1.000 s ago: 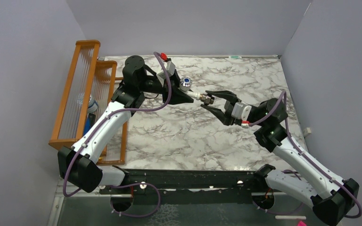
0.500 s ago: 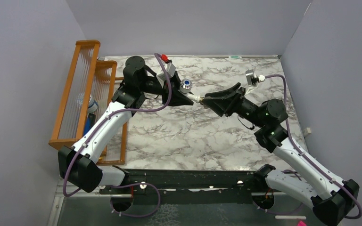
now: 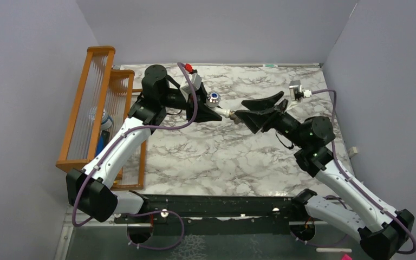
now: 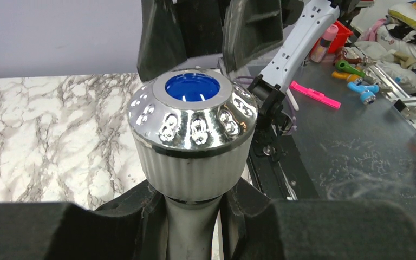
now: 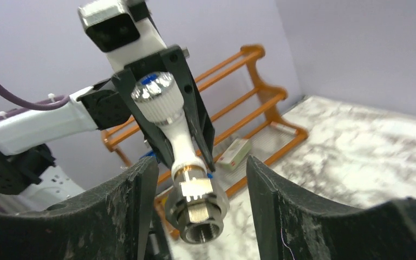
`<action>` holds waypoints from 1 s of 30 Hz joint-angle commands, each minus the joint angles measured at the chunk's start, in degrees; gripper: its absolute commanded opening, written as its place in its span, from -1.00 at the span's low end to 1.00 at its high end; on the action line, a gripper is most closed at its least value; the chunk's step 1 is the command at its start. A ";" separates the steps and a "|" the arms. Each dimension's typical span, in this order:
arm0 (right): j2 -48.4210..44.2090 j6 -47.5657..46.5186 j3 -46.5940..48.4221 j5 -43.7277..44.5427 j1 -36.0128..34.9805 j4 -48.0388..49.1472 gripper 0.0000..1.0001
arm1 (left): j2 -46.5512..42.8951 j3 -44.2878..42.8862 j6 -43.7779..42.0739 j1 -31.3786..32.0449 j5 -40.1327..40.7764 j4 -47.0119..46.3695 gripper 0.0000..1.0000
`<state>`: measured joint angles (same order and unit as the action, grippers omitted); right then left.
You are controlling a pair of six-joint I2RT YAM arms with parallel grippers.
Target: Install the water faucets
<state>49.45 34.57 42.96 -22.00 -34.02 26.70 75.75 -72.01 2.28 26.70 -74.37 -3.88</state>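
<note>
- Right wrist view: the faucet (image 5: pixel 169 127) hung in mid-air above the marble table (image 3: pixel 222 157), with a nut fitting (image 5: pixel 197 214) on its threaded end.
- The left gripper (image 3: pixel 218 112) was clenched on the faucet's white body.
- The right gripper (image 5: pixel 200 168) sat astride the fitting, jaws released.

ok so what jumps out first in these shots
A white tap with a shiny blue-dotted knob, clamped mid-air in the left pincer over the marble table. The right pincer stands open around its threaded metal end. An orange rack lines the table's left edge.
</note>
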 commanded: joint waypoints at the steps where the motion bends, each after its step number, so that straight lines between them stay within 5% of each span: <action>1: -1.82 -15.37 4.69 2.11 0.31 1.14 0.32 | -2.08 -1.91 0.27 0.02 0.10 -4.44 -1.00; 8: -1.58 -33.40 5.65 -6.17 0.33 2.33 0.32 | -2.38 -1.82 0.50 0.02 0.49 -4.00 -1.00; 18: -0.46 -66.56 8.72 -23.19 0.28 -11.24 0.28 | -2.08 -1.76 1.00 0.02 0.01 -4.40 -1.00; 30: 0.84 -78.94 3.10 -24.07 0.33 -10.97 0.17 | -2.44 -1.41 1.97 0.02 -0.62 -5.46 -1.00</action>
<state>49.67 -38.26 47.68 -45.78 -34.00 17.63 75.53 -72.01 3.18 26.70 -74.13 -4.67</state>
